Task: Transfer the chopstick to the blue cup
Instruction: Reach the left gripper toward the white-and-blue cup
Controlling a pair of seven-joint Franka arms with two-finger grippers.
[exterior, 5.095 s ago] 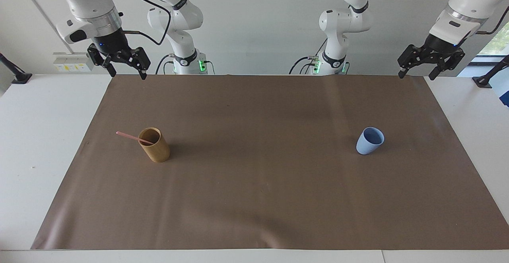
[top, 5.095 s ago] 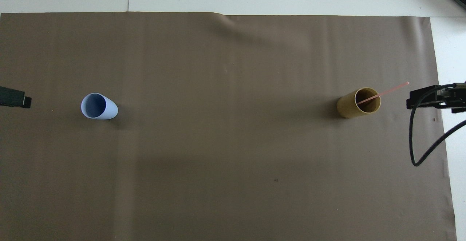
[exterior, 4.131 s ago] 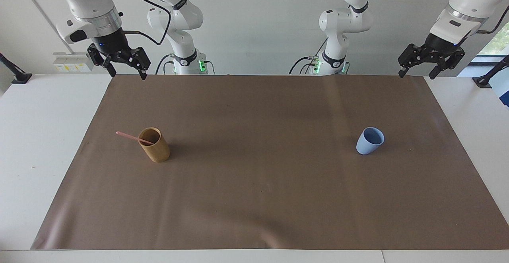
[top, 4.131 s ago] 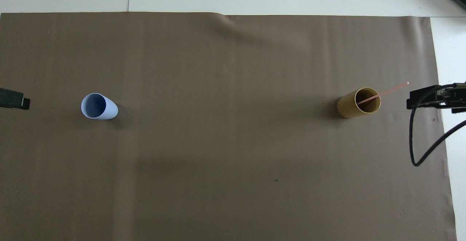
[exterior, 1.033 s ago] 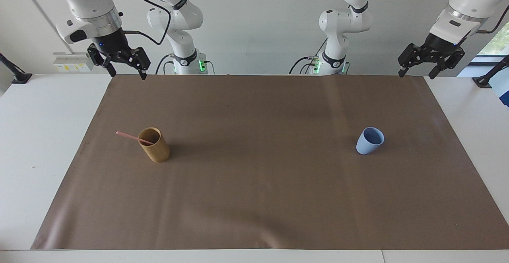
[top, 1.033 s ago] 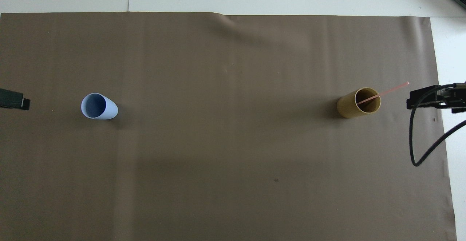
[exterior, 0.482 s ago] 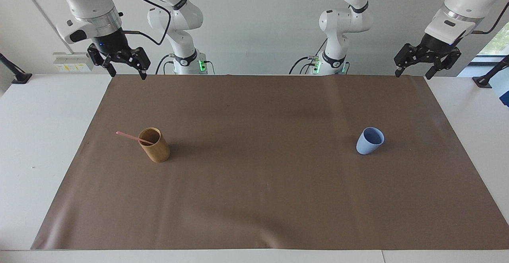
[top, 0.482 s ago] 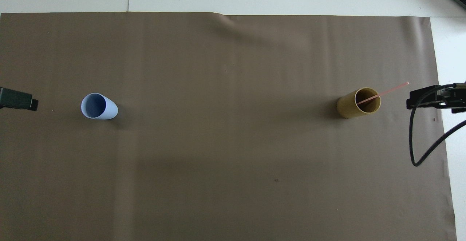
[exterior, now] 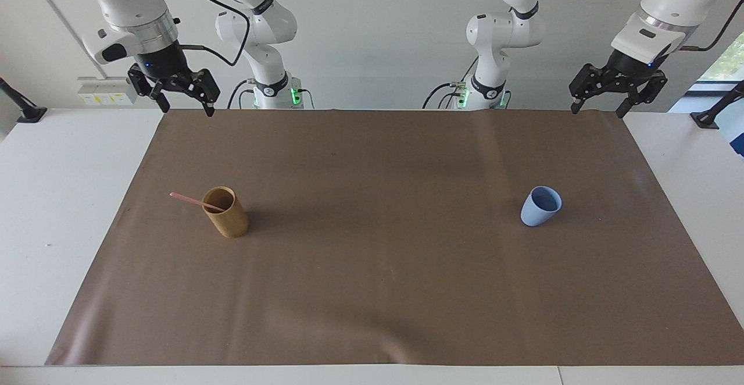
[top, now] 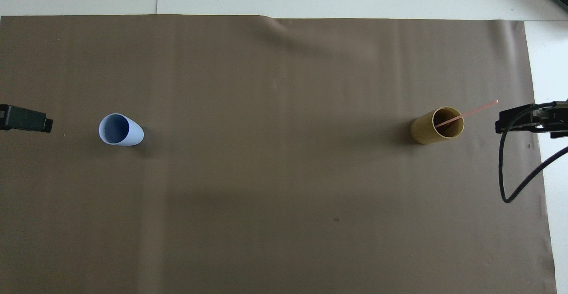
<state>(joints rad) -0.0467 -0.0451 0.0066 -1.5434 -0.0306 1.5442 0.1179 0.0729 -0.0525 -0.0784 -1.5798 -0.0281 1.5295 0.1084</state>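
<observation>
The chopstick (exterior: 189,199), a thin pink stick, leans in the tan bamboo-coloured cup (exterior: 226,215) toward the right arm's end of the table, its upper end sticking out past the rim; it also shows in the overhead view (top: 472,111). The blue cup (exterior: 541,206) stands upright and empty toward the left arm's end (top: 120,129). My right gripper (exterior: 187,110) hangs open and empty, high over the middle of the mat's edge at its own end. My left gripper (exterior: 597,110) hangs open and empty, high over the middle of the mat's edge at its end.
A brown mat (exterior: 372,303) covers most of the white table (exterior: 52,210). A black cable (top: 503,183) loops down from the right gripper (top: 517,120). The left gripper's tip (top: 26,119) shows at the overhead view's edge.
My left gripper has shifted a little toward the middle of the table. The right arm, both cups and the chopstick have not moved.
</observation>
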